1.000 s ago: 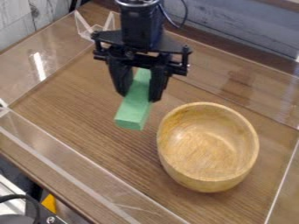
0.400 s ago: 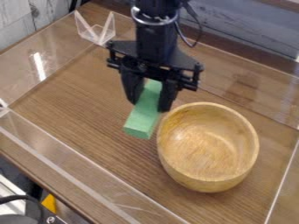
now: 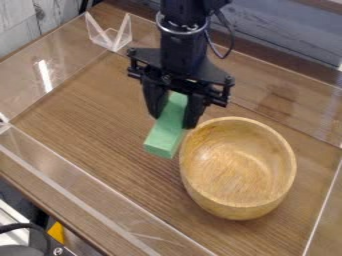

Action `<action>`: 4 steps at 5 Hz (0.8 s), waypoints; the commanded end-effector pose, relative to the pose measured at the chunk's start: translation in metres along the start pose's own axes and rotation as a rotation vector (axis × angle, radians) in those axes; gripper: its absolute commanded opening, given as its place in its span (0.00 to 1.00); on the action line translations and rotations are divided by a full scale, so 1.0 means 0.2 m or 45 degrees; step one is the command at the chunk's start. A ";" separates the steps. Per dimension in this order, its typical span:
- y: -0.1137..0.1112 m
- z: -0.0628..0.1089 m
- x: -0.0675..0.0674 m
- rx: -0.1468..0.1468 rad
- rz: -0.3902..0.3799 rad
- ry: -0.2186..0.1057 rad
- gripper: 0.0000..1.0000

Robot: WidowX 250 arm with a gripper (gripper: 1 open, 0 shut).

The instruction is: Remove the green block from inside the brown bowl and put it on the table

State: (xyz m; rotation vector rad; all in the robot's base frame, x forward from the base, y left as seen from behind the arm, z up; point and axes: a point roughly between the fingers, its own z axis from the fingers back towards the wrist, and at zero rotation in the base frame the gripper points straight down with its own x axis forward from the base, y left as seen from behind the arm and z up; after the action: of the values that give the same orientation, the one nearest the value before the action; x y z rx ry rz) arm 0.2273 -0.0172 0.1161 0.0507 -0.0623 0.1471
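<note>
End effector: the black end effector [image 3: 171,108] points straight down over the surface, its two dark fingers pinching the green block between them.
Green block: the green block [image 3: 166,131] hangs from the fingers, long axis tilted, upper end hidden between the fingers, lower end toward the near left. It is outside the bowl, just left of the rim. Whether its lower end touches the surface cannot be told.
Brown bowl: the brown bowl [image 3: 238,165] sits upright to the right of the block, near the front right of the surface. Its light tan inside shows wood grain and holds nothing.
Surface: the brown wood-grain surface [image 3: 94,110] carries the bowl; bare wood lies under and to the left of the block.
Acrylic walls: clear acrylic walls [image 3: 74,195] run along the edges of the surface, catching glare at the left and front.
Arm: the black arm [image 3: 185,25] rises from the end effector to the top of the view, with dark cables beside it.
</note>
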 end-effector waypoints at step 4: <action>0.13 -0.04 0.00 0.007 -0.179 -0.075 0.00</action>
State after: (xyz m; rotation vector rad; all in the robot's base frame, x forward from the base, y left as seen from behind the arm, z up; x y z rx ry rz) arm 0.2209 0.0074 0.0989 0.0631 -0.0709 0.0011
